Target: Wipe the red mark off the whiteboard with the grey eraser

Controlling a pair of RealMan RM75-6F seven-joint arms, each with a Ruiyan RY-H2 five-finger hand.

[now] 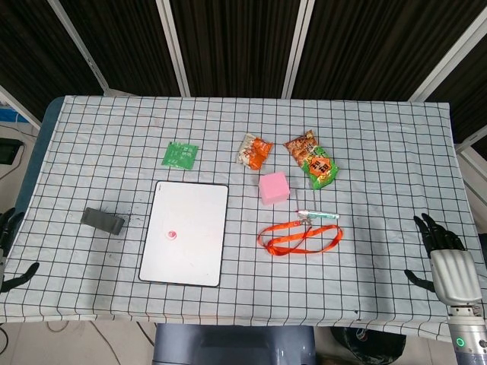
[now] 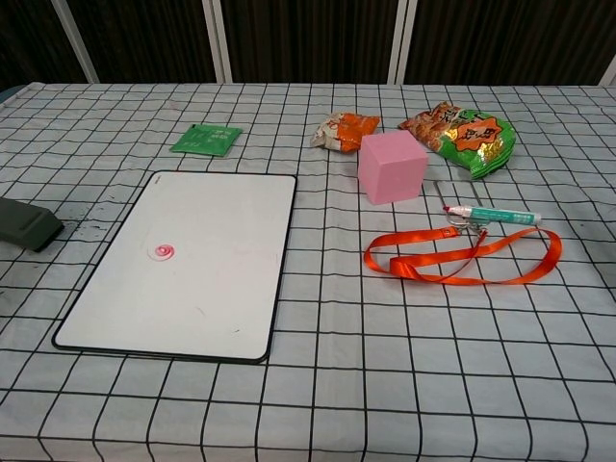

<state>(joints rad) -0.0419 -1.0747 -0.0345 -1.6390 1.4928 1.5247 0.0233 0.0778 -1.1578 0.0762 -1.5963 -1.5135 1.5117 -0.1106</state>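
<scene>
The whiteboard (image 1: 185, 232) (image 2: 188, 260) lies flat on the checked tablecloth, left of centre, with a small red mark (image 1: 171, 235) (image 2: 165, 252) on its lower left part. The grey eraser (image 1: 103, 220) (image 2: 27, 223) rests on the cloth to the left of the board, untouched. My left hand (image 1: 7, 247) shows only at the far left edge of the head view, low beside the table, fingers apart and holding nothing. My right hand (image 1: 445, 262) hangs off the table's near right corner, fingers spread and empty. Neither hand appears in the chest view.
A pink cube (image 1: 274, 188) (image 2: 392, 167), an orange lanyard (image 1: 298, 238) (image 2: 462, 255) with a pen (image 1: 318, 215) (image 2: 493, 215), two snack bags (image 1: 256, 152) (image 1: 312, 161) and a green packet (image 1: 180, 155) (image 2: 206, 139) lie right of and behind the board.
</scene>
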